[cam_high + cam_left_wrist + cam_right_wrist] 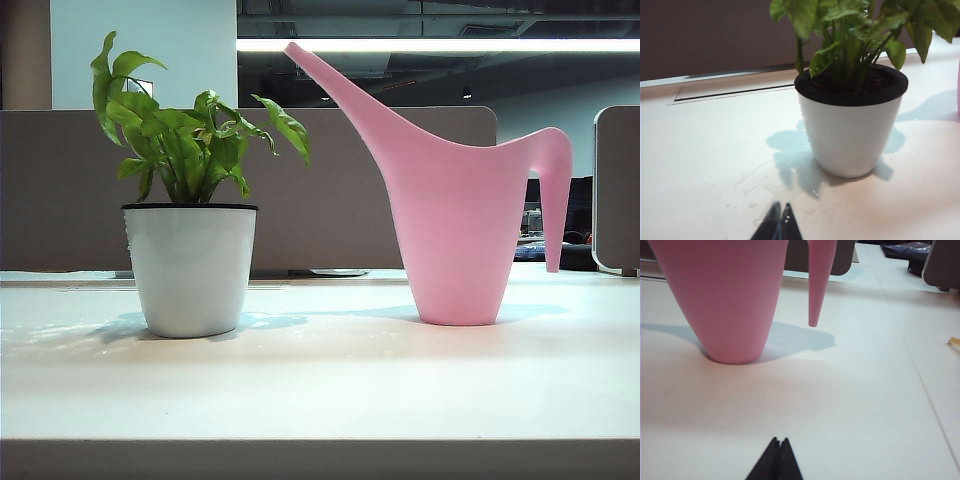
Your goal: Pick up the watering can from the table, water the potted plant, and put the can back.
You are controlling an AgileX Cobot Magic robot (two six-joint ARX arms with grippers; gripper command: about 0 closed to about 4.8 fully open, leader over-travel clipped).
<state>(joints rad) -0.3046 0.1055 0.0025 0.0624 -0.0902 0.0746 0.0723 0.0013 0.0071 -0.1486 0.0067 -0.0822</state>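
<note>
We see the tall pink plastic watering can (455,225) standing upright on the broad white table (320,385), well to the right of the small green potted plant in its white, black-rimmed pot (190,265), its long spout reaching up toward the plant's side. Neither arm shows in the exterior view. The left end effector (779,211) sits low over the table in front of the pot with its fingertips pressed together and nothing between them; the right end effector (779,442) is likewise closed and empty, short of the can.

We judge the main risks to be these. A thin film of water and droplets (757,182) lies on the table beside the pot, so a fingertip dragging through it could slip or smear it. The can is tall on a narrow base, so a closed end effector nudging it, or catching the thin drooping handle (819,282), could tip it over.
</note>
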